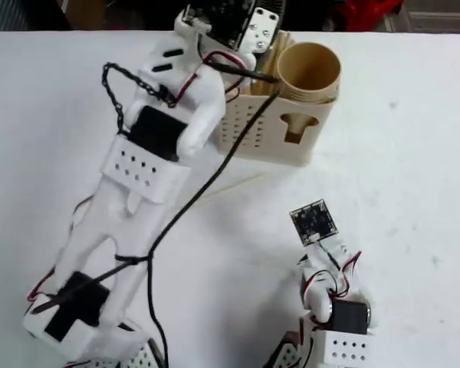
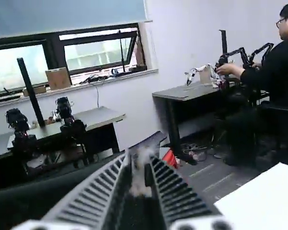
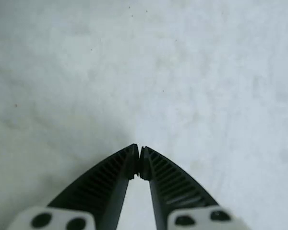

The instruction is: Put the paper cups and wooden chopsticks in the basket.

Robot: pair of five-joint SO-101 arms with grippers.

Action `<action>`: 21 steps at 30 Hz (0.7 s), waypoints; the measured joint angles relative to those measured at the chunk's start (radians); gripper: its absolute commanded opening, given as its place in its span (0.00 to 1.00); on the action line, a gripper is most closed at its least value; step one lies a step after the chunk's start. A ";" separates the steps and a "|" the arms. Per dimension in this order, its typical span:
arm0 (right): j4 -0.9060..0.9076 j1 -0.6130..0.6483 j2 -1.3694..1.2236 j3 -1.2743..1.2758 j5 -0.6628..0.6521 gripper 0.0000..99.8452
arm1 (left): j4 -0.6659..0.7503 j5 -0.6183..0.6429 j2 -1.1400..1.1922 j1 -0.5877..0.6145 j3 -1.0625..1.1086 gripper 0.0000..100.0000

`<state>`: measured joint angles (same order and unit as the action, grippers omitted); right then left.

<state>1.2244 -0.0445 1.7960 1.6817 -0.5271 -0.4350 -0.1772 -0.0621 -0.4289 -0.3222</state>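
Note:
A cream slotted basket (image 1: pixel 267 132) stands at the back middle of the white table. Stacked paper cups (image 1: pixel 310 72) sit upright in its right end, and tan wooden chopsticks (image 1: pixel 279 43) stick up from its back left corner. One thin chopstick (image 1: pixel 231 185) lies flat on the table just in front of the basket. My left arm's wrist (image 1: pixel 231 21) hangs over the basket's back left corner. The left gripper (image 2: pixel 139 157) is tilted up toward the room, shut, with a pale smudge at its tips. My right gripper (image 3: pixel 138 152) is shut and holds nothing, low over bare table near the front.
The left arm (image 1: pixel 142 172) lies diagonally from the front left corner up to the basket, trailing a black cable (image 1: pixel 215 172). The right arm (image 1: pixel 331 307) sits at the front edge, right of the middle. Bare table spreads to the right of the basket.

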 measured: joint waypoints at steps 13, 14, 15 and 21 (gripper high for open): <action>0.000 0.000 0.000 0.000 0.000 0.02 | -0.313 0.000 0.021 0.003 -0.031 0.07; 0.000 0.000 0.000 0.000 0.000 0.02 | -0.385 0.000 0.009 0.003 -0.031 0.07; 0.000 0.000 0.000 0.000 0.000 0.02 | -0.468 0.000 -0.006 0.003 -0.031 0.07; 0.000 0.000 0.000 0.000 0.000 0.02 | -0.959 -0.044 -0.041 -0.009 -0.032 0.07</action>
<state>1.2244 -0.0445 1.7960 1.6817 -0.5271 -1.3940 -0.2217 -0.1036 -0.4381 -0.3544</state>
